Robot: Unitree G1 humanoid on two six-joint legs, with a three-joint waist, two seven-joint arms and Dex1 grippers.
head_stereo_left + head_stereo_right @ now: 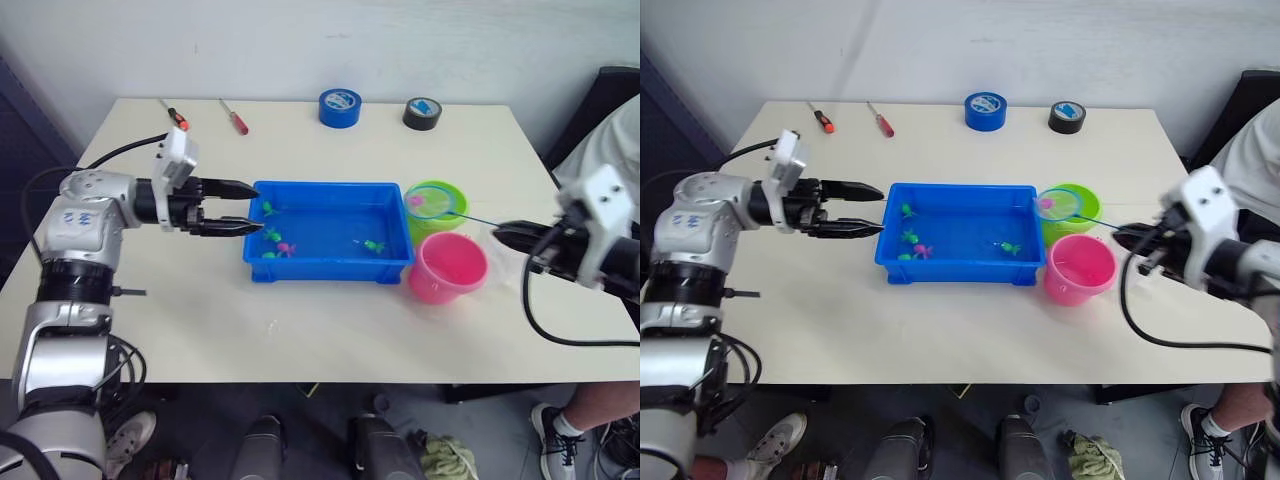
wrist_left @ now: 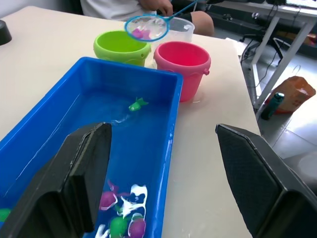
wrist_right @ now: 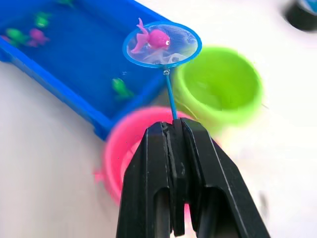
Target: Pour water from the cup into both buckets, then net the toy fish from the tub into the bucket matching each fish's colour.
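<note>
Status: the netting stage is under way. The right gripper (image 3: 174,144) is clamped on the thin handle of the net (image 3: 162,44), and the hoop carries one pink fish (image 3: 153,38). In the head views the hoop hangs over the green bucket (image 1: 436,205), at the edge nearer the tub (image 1: 330,231). This load belongs in the pink bucket (image 1: 447,267), which stands just beside the green bucket, on the side nearer the robot, and touches or nearly touches the tub's right end. The drop is not yet made.

The clear cup (image 2: 179,29) stands behind the two buckets as the left wrist view shows them. Whether the buckets hold water cannot be confirmed with certainty, so the pouring step is judged done only from the cup being set down.

The left gripper (image 1: 243,208) holds nothing; its fingers are spread wide at the tub's left end.

Count:
- Buckets: two.
- Tub: one, with water in it.
- Net: one.
- Fish: one in the net; in the tub one green fish (image 1: 373,245) toward its right end and a mixed cluster (image 1: 275,240) of green and pink at its left end, roughly five; exact number unclear.

Remaining: sort every fish left in the tub.
</note>
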